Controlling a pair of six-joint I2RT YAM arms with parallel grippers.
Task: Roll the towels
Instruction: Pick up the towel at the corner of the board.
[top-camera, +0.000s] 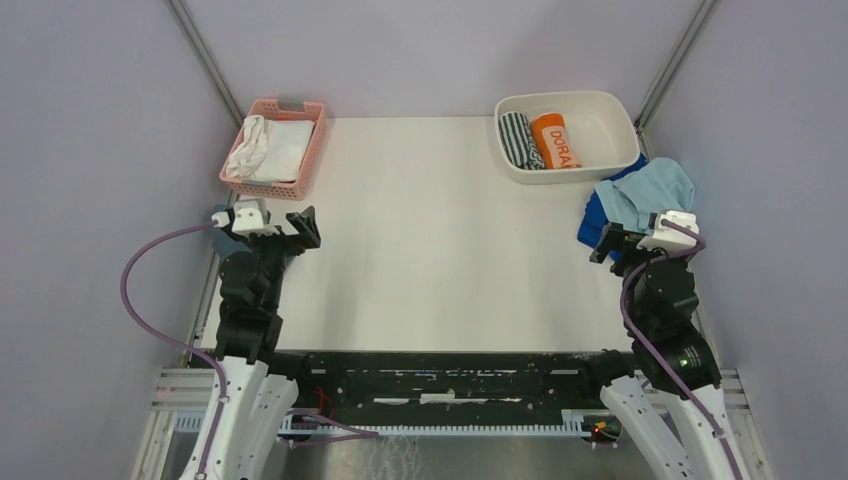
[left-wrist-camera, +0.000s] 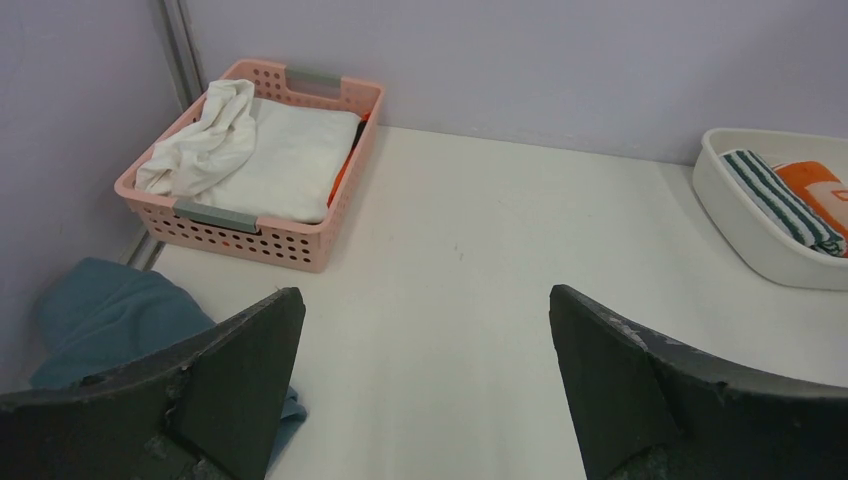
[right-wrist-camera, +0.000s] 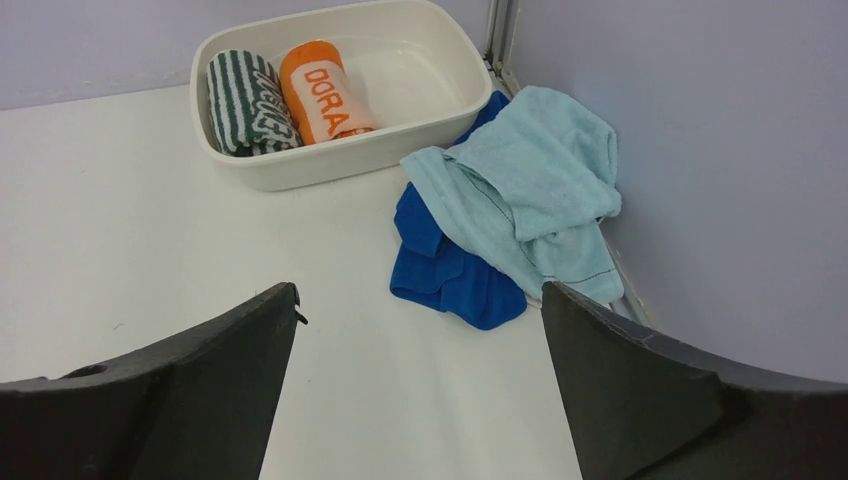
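Your left tool wide, empty; right tool wide, empty. Light blue towel heaped over royal blue towel at desk right edge, just beside white tub. Tub holds striped roll and orange roll. Pink basket far left. Teal cloth beside your left tool.

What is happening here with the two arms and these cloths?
Nothing is being handled yet. Both arms sit at the near edge of the table, and the left gripper and the right gripper are open and empty. A light blue towel lies crumpled on top of a royal blue towel by the right wall, just ahead of the right gripper, both unrolled. A striped roll and an orange roll lie in the white tub behind them.
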